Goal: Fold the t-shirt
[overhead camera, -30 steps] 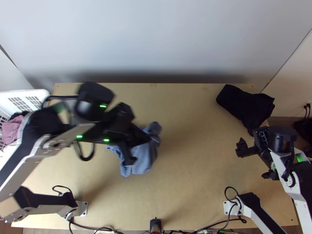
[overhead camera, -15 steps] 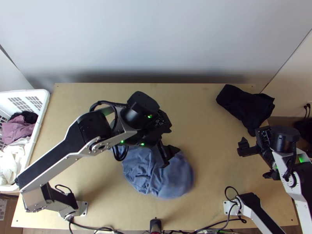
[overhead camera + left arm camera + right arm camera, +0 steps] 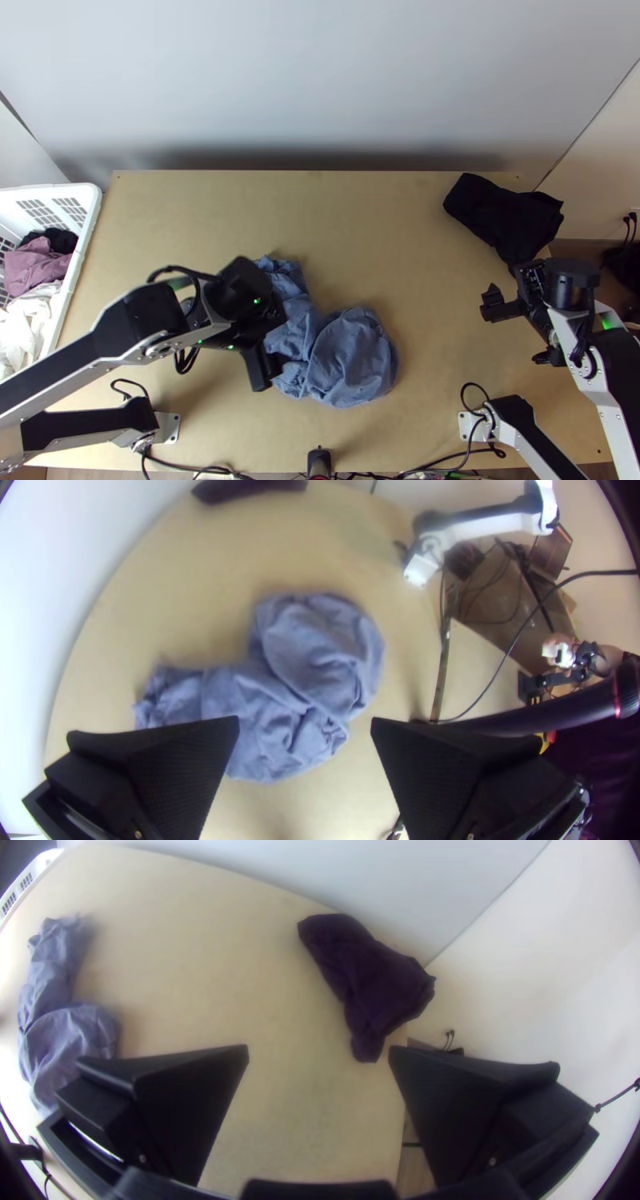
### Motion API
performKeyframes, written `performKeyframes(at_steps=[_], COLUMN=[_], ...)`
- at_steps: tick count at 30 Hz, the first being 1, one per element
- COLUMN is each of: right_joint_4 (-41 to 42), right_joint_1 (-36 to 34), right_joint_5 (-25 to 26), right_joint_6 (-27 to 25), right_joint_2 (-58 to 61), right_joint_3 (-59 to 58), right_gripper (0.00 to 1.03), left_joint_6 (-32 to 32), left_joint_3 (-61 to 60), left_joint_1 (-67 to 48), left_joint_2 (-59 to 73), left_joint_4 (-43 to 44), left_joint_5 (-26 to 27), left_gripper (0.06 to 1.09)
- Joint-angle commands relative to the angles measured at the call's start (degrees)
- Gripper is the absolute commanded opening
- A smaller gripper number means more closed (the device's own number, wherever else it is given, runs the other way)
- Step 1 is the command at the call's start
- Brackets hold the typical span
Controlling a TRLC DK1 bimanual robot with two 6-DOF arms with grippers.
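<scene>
A blue-grey t-shirt (image 3: 352, 358) lies bunched on the table left of centre, one narrower part stretching toward the back; the left wrist view shows the bunched t-shirt (image 3: 313, 653) too. My left gripper (image 3: 268, 374) is at the cloth's left side in the top view, partly over it. Its fingers stand wide apart in the left wrist view, where the left gripper (image 3: 305, 727) is open and holds no cloth. Over the table's right side is my right gripper (image 3: 516, 334). In the right wrist view the right gripper (image 3: 319, 1053) is open and empty.
A crumpled black cloth (image 3: 504, 216) lies at the table's back right, close beyond the right gripper. A white basket (image 3: 80, 272) with clothes stands at the left edge. Bare wood (image 3: 384, 232) stretches between the two cloths.
The left gripper carried the blue-grey cloth rightward and let it go; the cloth lies more spread. Since then the left arm has drawn back to the left. The right arm has barely moved.
</scene>
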Motion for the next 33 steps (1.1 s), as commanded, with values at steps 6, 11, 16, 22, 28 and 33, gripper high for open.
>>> performKeyframes(at_steps=[6,11,16,22,28,33], right_joint_4=[1.1,1.1,1.3,1.1,1.0,1.1], right_joint_1=[0.4,0.1,0.2,0.3,0.3,0.4], right_joint_5=[0.1,0.0,0.0,0.1,0.0,0.0], right_joint_6=[-0.3,-0.3,-0.2,-0.6,-0.4,-0.4], right_joint_2=[1.7,1.5,1.4,1.8,1.8,2.2], right_joint_3=[-0.2,-0.7,-1.1,0.0,-0.2,-0.1], right_gripper=[0.98,0.98,0.98,0.98,0.98,0.98], left_joint_6=[6.4,8.4,8.5,7.4,6.4,5.8], left_joint_3=[-25.7,-30.5,-33.1,-34.7,-35.8,-35.7], left_joint_1=[5.3,10.8,11.9,11.6,10.7,9.8], left_joint_2=[-6.4,-6.2,-3.4,2.5,3.7,4.8], left_joint_4=[6.4,10.0,15.3,18.6,20.9,21.7], left_joint_5=[-1.5,-2.0,-2.3,-3.1,-3.6,-3.5], left_gripper=[1.02,1.02,1.02,1.02,1.02,0.91])
